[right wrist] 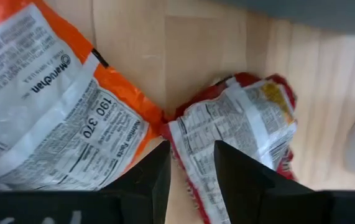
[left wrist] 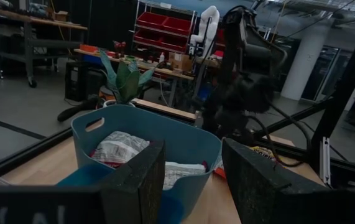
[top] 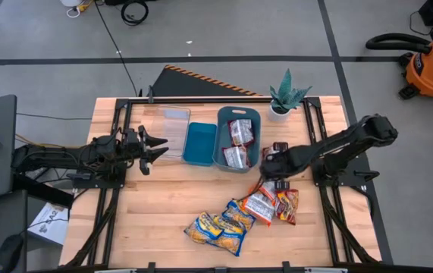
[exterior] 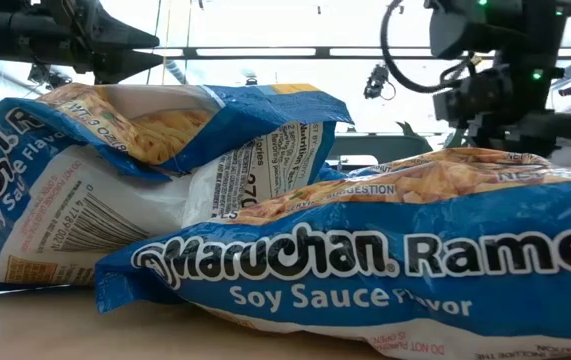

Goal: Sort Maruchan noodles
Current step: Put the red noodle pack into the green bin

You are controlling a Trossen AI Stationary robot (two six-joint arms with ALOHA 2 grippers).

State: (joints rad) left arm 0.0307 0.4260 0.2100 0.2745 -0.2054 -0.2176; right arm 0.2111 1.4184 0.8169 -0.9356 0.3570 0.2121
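Several Maruchan packets lie flat on the table's near half: yellow-and-blue ones [top: 218, 230], which fill the low view [exterior: 365, 260], an orange one [top: 259, 203] [right wrist: 46, 106] and a red one [top: 287, 205] [right wrist: 239, 130]. Two red-and-white packets [top: 239, 133] [left wrist: 119, 148] lie in the grey-blue bin [top: 221, 144]. My right gripper [top: 271, 176] [right wrist: 193, 171] points down, open, just above the table. Its fingers stand on either side of the red packet's edge beside the orange packet. My left gripper [top: 154, 145] [left wrist: 193, 180] is open and holds nothing, level, left of the bins.
A clear bin [top: 175, 125] and a small blue bin [top: 199, 144] stand side by side left of the grey-blue bin. A potted plant [top: 286, 97] sits at the far right corner. Bare wood [top: 155, 205] stretches across the near left. Black frame rails edge the table.
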